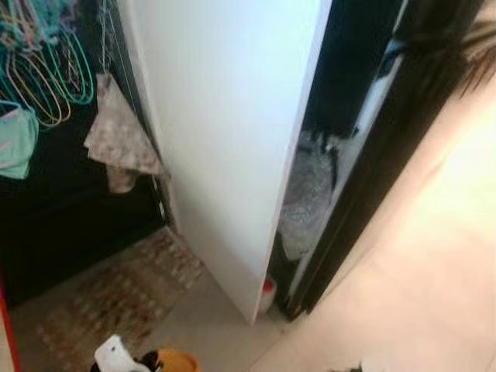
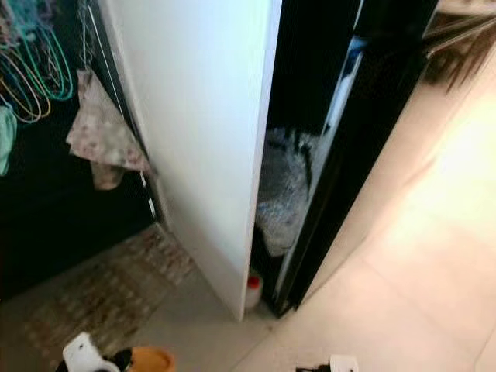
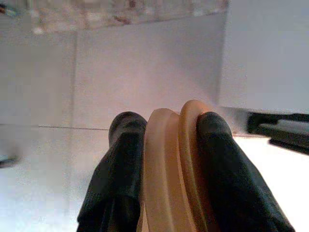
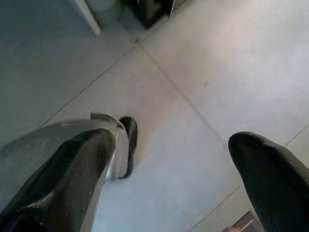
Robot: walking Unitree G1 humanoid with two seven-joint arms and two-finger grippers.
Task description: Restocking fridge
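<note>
From the left eye view, we stand before an open white door (image 1: 232, 132), its flat face toward us and a dark gap beside it where a grey cloth bundle (image 1: 306, 198) hangs. A small red-capped bottle (image 1: 267, 294) sits on the floor at the door's foot. To our left hang clothes hangers (image 1: 46, 77) and a floral cloth (image 1: 116, 139), with a patterned rug (image 1: 116, 294) below. At the lower edge we see an orange item (image 1: 177, 362) carried low.

The right eye view repeats this scene, with the tiled floor (image 2: 418, 263) bright on our right.

In the left wrist view, the left gripper (image 3: 166, 140) pinches the orange item, a rounded ribbed piece, between both black fingers, hanging above the floor near the door's base.

In the right wrist view, the right gripper (image 4: 174, 159) hangs spread apart over the tiles, holding nothing.

We judge we are in the approach step, stock in hand. Next we likely need to face the fridge front and get its door open with the free gripper.
</note>
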